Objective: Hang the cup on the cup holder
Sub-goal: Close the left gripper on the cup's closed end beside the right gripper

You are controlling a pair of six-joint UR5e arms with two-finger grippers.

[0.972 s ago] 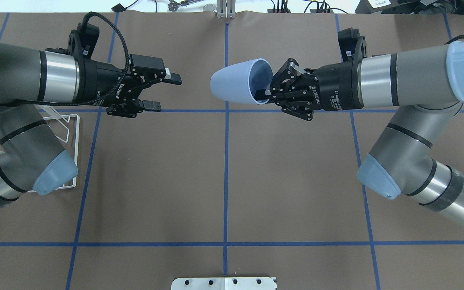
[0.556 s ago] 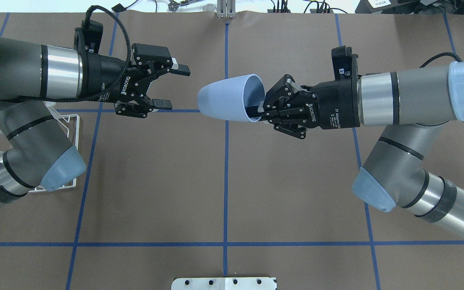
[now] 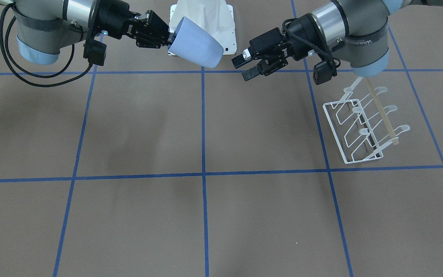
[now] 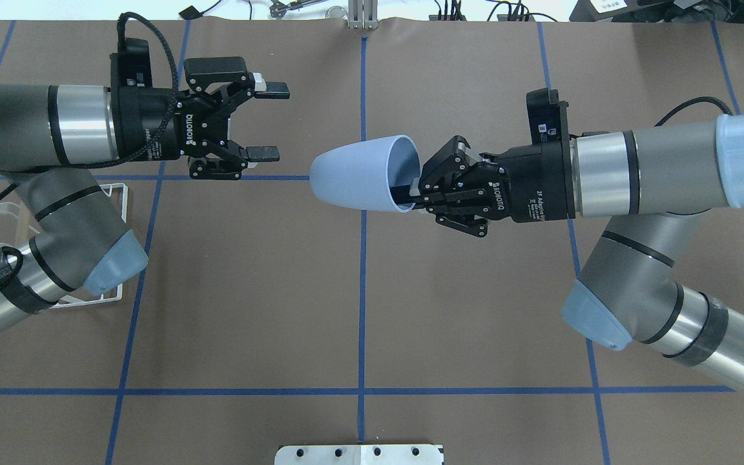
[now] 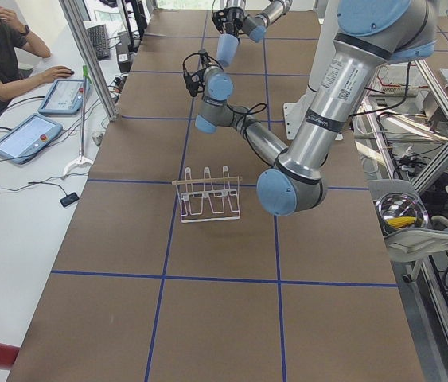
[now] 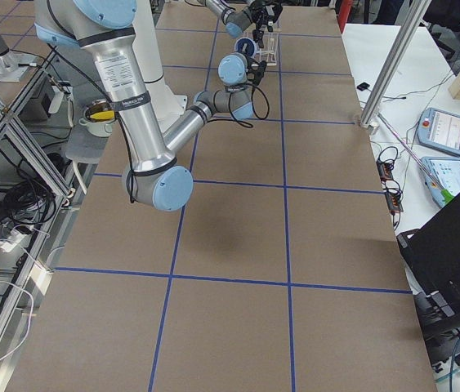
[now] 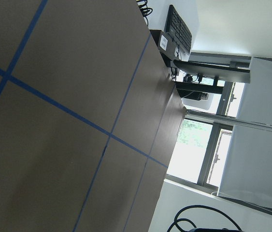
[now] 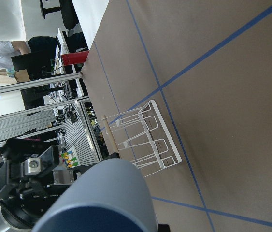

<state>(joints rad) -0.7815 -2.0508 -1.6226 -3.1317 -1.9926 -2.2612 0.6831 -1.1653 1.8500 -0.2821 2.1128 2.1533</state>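
The pale blue cup (image 4: 362,173) lies on its side in the air, base toward my left arm. My right gripper (image 4: 414,187) is shut on its rim, one finger inside the mouth. The cup also shows in the front view (image 3: 196,44) and the right wrist view (image 8: 107,198). My left gripper (image 4: 272,121) is open and empty, a short way off the cup's base; it also shows in the front view (image 3: 246,67). The white wire cup holder (image 3: 363,123) with its wooden bar stands on the table below my left arm. In the overhead view the cup holder (image 4: 120,194) is mostly hidden.
A white mounting plate (image 4: 359,454) sits at the table's near edge. Blue tape lines cross the brown table (image 4: 359,290). An operator (image 5: 1,48) sits with tablets beside the table's far side.
My right gripper has carried the cup a little toward the robot. My left gripper has turned level, shifted slightly away from the robot, and its jaws stand as wide apart as before.
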